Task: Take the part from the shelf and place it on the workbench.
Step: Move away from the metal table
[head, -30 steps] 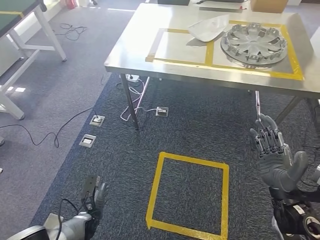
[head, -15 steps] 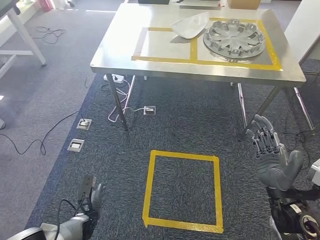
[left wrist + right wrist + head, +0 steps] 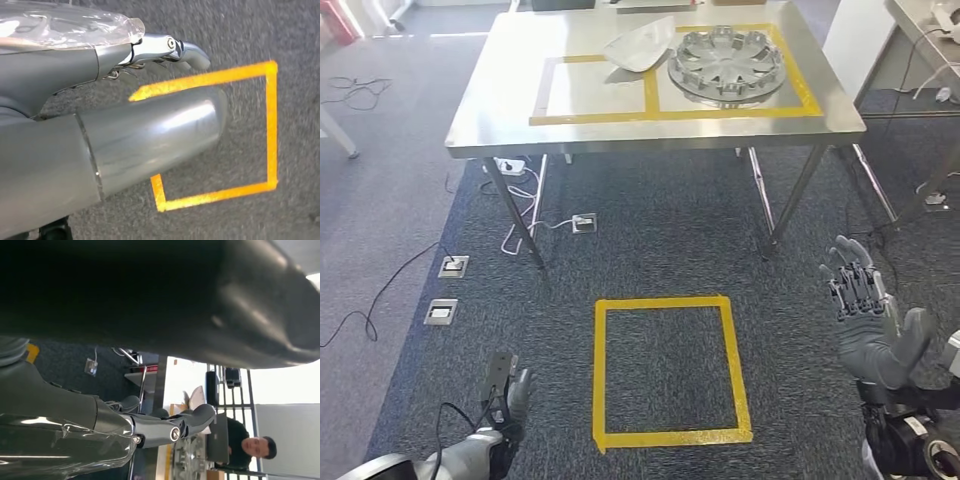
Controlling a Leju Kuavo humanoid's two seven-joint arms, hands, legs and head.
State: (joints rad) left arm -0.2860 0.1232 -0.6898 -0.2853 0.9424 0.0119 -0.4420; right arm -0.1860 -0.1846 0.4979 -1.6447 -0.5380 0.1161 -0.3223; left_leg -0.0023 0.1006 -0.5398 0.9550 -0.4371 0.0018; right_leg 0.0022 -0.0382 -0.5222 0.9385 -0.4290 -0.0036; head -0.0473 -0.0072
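Bench (image 3: 471,135) of bare steel stands ahead on dark carpet, yellow tape marking two rectangles on its top. Round grey wheel-cover part (image 3: 725,62) lies flat inside the right-hand taped rectangle. White curved panel (image 3: 638,46) rests just beside it, overlapping the tape strip between the two rectangles and reaching into the left one. Right robot hand (image 3: 869,320) is raised low at the right, palm up, fingers spread apart, nothing in it, well apart from the bench. Left robot hand (image 3: 510,397) hangs low at the left over the carpet; fingers look loosely extended and nothing is seen in it, but it is small and partly hidden, so grip state cannot be told for sure. Yellow tape square (image 3: 669,368) is on the floor between the two hands; the left wrist view shows it too, past the thumb. Floor sockets (image 3: 453,266) and loose cables (image 3: 524,200) lie by the bench's left legs. Person (image 3: 247,447) sits behind a laptop in the right wrist view.
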